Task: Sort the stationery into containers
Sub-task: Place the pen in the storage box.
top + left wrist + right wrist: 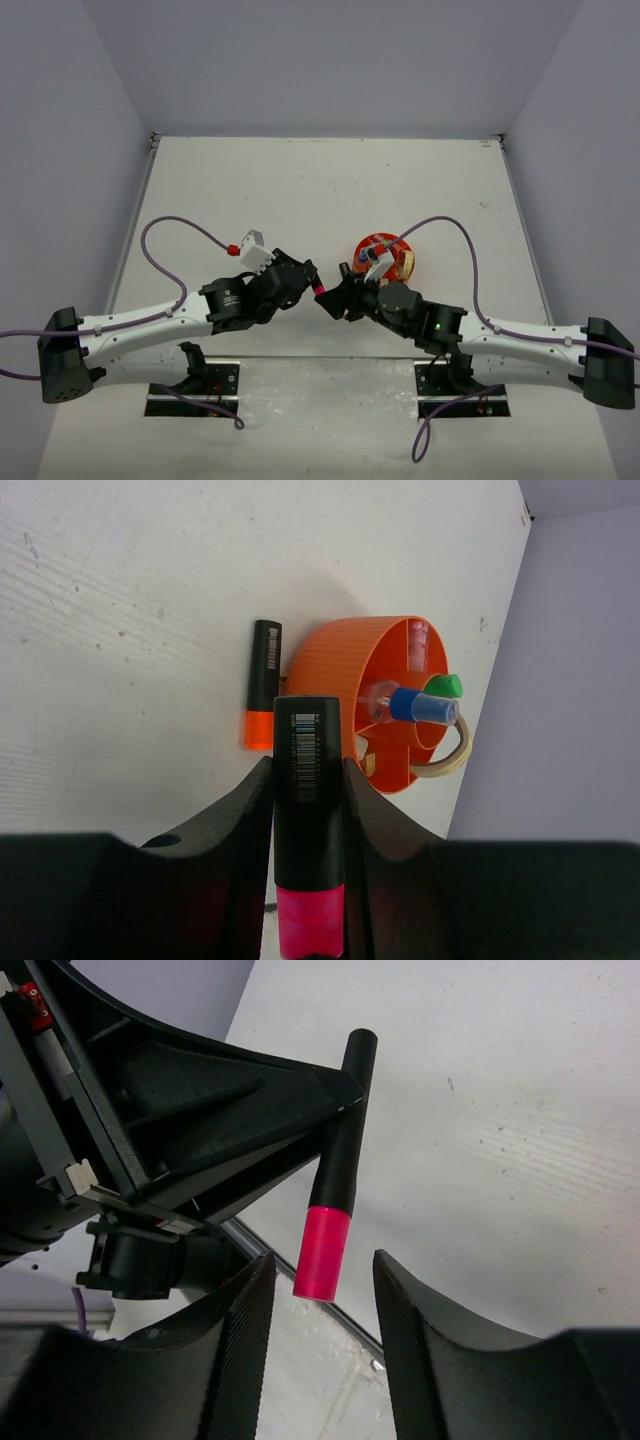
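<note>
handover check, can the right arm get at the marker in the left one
Probably yes: the marker juts free of the left end effector, its pink end inside the open right end effector.

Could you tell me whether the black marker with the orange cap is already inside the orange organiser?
No, the orange-capped marker lies on the table outside the organiser, beside its ribbed wall.

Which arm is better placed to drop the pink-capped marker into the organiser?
Right. The right gripper is open around the pink cap of the marker, and the organiser sits just beside that arm. The left gripper only holds the marker by its body.
</note>
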